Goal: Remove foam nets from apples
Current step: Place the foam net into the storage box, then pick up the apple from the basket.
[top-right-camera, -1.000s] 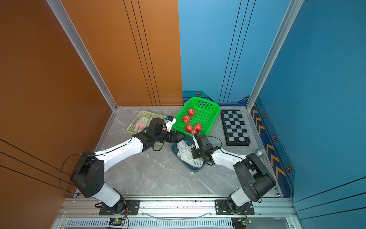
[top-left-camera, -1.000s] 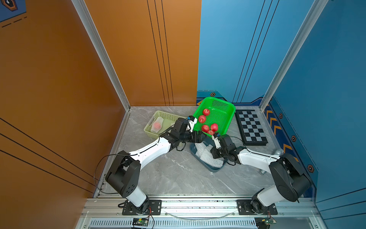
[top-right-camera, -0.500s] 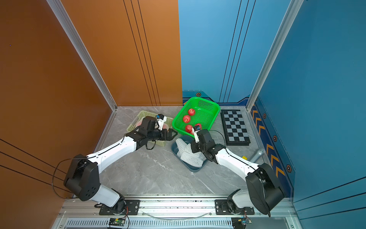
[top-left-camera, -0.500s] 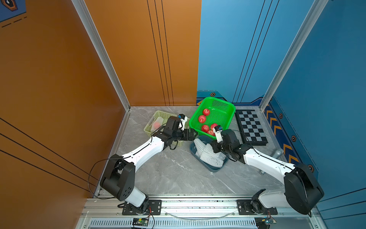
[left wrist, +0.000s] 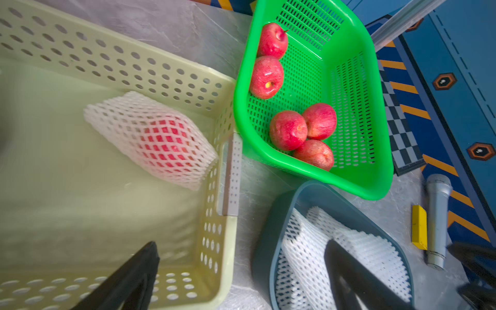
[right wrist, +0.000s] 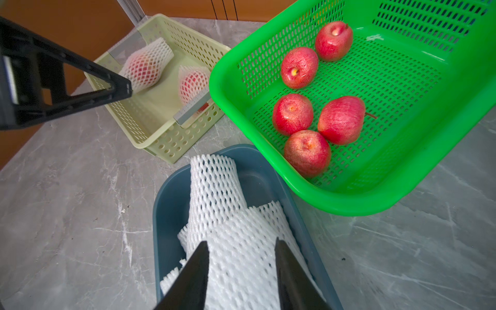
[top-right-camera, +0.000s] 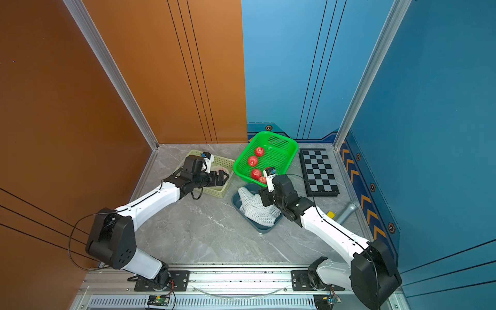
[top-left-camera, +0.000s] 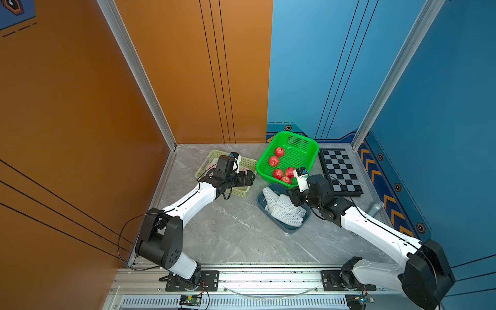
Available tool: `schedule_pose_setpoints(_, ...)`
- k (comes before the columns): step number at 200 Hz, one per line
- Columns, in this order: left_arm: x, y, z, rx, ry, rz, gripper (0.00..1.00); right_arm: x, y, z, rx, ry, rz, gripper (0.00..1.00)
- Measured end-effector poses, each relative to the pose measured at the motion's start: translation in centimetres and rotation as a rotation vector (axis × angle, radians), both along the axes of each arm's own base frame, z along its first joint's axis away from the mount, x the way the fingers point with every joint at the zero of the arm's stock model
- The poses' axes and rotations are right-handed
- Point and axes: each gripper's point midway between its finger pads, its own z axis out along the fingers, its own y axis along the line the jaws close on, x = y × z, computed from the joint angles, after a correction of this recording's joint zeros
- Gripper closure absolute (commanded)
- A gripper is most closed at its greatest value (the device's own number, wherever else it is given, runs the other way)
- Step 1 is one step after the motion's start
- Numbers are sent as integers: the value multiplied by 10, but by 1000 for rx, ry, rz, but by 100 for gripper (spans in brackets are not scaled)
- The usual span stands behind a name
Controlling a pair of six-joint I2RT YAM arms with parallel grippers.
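**Top views:** L gripper [top-left-camera: 251,179] hangs over the end of the yellow basket [top-left-camera: 240,192] nearest the green basket [top-left-camera: 298,141]. Its jaws are wide apart w/ nothing in them. R gripper [top-left-camera: 292,194] sits over the blue tray [top-left-camera: 288,229] w/ its pile of empty foam nets [top-left-camera: 284,213]; its jaw gap is unclear from up here. 5 bare apples [top-left-camera: 273,161] lie in the green basket, whose near edge overlaps the tray's far end. Chessboard [top-left-camera: 339,171] is just beside the green basket.

**L wrist:** L fingers [left wrist: 134,279] are spread wide w/ nothing between them. One netted apple [left wrist: 158,139] lies in the yellow basket near the handle slot. In the green basket, 3 apples are clustered and 2 are touching along a wall. A grey cylinder [left wrist: 437,217] and a yellow block [left wrist: 419,226] lie side by side on the table.

**R wrist:** R jaws stand apart, over the topmost net in the tray; can't tell if the tips touch it. Two netted apples show in the yellow basket. One L finger is in frame, over that basket.
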Motion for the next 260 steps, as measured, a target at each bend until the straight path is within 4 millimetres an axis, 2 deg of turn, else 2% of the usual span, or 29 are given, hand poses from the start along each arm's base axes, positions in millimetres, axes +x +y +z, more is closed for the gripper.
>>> schedule_pose_setpoints(11,5,5,-10,15,18,22,18,-3,1,5,8,-10,4,42)
schedule_pose_setpoints(54,27,15,-37,60,59,67,28,-12,2,21,20,-47,18,38)
schedule_pose_setpoints(91,50,31,-47,34,62,136,28,-18,-4,31,27,-76,6,37)
schedule_pose_setpoints(113,65,40,-57,13,71,178,25,-19,-8,30,22,-79,-4,36)
schedule_pose_setpoints(139,75,44,-68,-2,84,204,26,-21,-10,27,11,-70,-10,36)
schedule_pose_setpoints(172,88,46,-67,-54,70,223,28,-21,-11,25,5,-65,-12,35)
schedule_pose_setpoints(215,113,55,-51,-146,23,271,30,-20,-14,24,-4,-68,-27,35)
schedule_pose_setpoints(231,121,57,-55,-179,29,285,30,-20,-15,23,-7,-69,-30,35)
schedule_pose_setpoints(260,125,56,-76,-204,77,307,30,-20,-16,22,-8,-68,-31,35)
